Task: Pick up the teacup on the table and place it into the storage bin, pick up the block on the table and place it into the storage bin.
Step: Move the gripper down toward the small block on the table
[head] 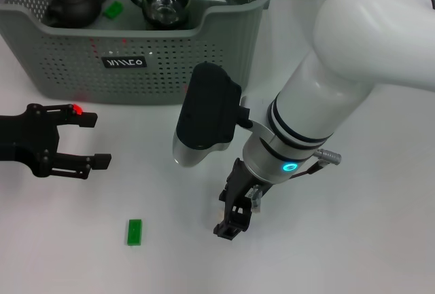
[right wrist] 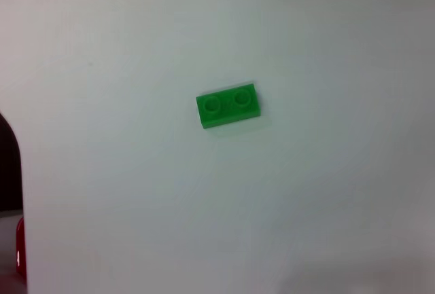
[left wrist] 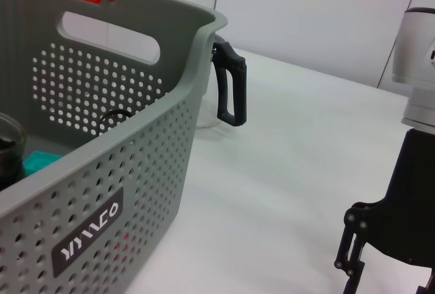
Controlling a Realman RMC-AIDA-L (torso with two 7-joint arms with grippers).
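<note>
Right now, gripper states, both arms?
Left gripper: open, empty, well above the table in front of the storage bin.
Right gripper: holding nothing, beside the green block; whether it is open cannot be told.

Bright, even light; soft shadows; right wrist pic a little soft.

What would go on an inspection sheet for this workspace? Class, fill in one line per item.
Surface: white table, flat.
Job's things: grey storage bin at the back; glass teacup inside it; one green block inside it; another green block lying on the table.
Clutter: dark teapot in the bin; glass jug with black handle beside the bin.
Grippers: left gripper open, in front of the bin; right gripper low over the table, to the right of the loose block.
Cables: a short black one at the right arm's wrist.
Surroundings: pale wall.
</note>
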